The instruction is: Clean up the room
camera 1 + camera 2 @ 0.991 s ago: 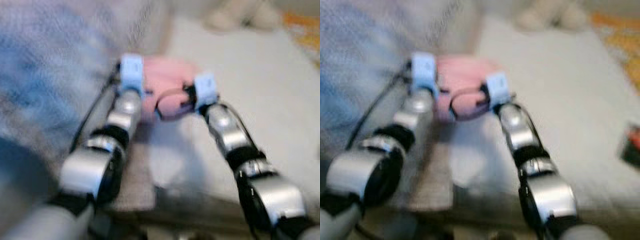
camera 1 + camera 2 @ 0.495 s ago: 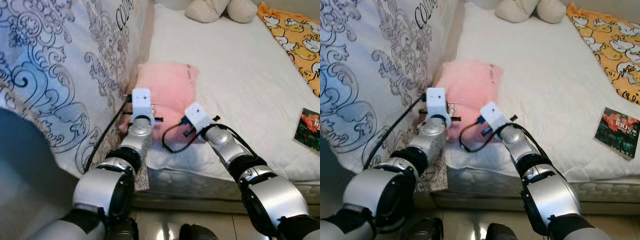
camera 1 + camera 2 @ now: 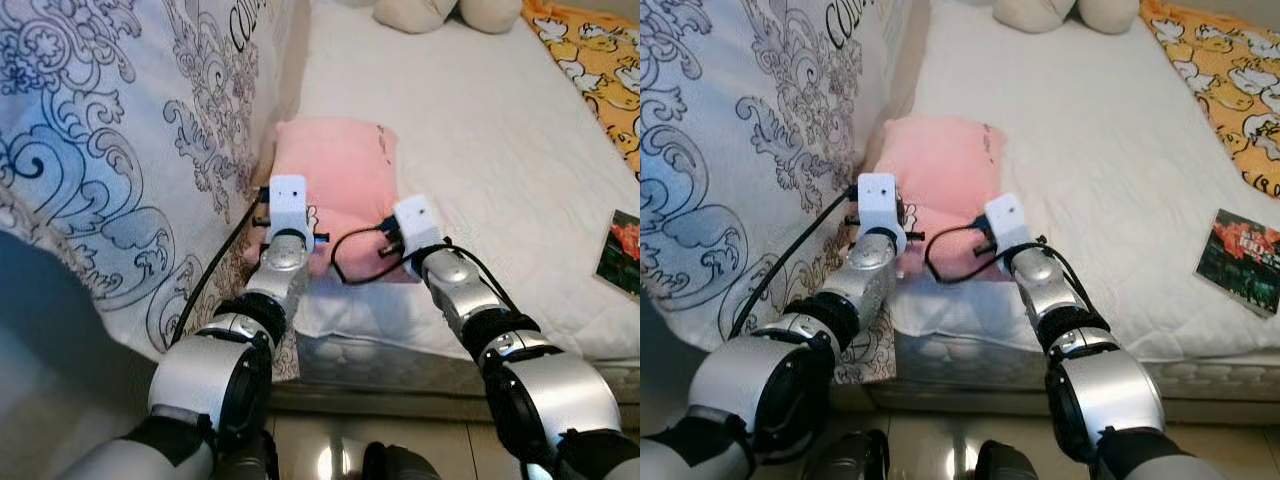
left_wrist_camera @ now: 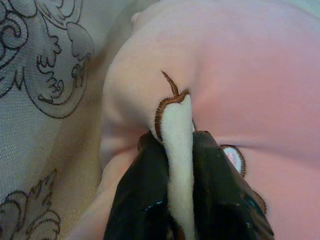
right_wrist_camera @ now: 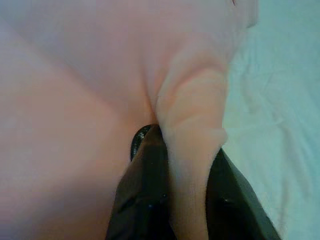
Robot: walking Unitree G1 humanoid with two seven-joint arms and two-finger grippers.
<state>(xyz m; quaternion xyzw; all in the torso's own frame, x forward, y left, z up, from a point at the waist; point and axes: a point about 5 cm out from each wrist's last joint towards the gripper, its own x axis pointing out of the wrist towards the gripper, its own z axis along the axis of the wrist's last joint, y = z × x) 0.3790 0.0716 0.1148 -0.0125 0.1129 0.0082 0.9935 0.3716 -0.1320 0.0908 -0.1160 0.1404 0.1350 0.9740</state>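
A pink pillow [image 3: 335, 185] lies on the bed [image 3: 470, 130] in front of me, on the white sheet near the bed's front edge, its left side touching the large patterned quilt [image 3: 120, 150] that rises at my nine o'clock. Both my arms reach forward onto the pillow's near end.

My left tool [image 4: 177, 150] is closed on the pillow: in the left wrist view, my two black fingers [image 4: 137, 195] pinch a raised fold of the fabric, a pale strip edged with brown stitching, with the quilt's grey scrollwork just beside it. My right tool [image 5: 175, 165] is likewise closed on the pillow: in the right wrist view, its fingers [image 5: 142, 195] clamp a bunched ridge of pink cloth at the pillow's corner, with the white sheet just beyond.

From the head views, the left tool grips the pillow's top face, in from the near left corner, and the right tool its near right corner, at about six o'clock on the pillow.

At twelve o'clock, at the far end of the bed, sits a beige plush toy [image 3: 440, 12]. At two o'clock lies an orange blanket with duck prints [image 3: 1230, 80]. At three o'clock, well apart from the pillow, a book [image 3: 1237, 262] with a dark cover rests on the sheet.
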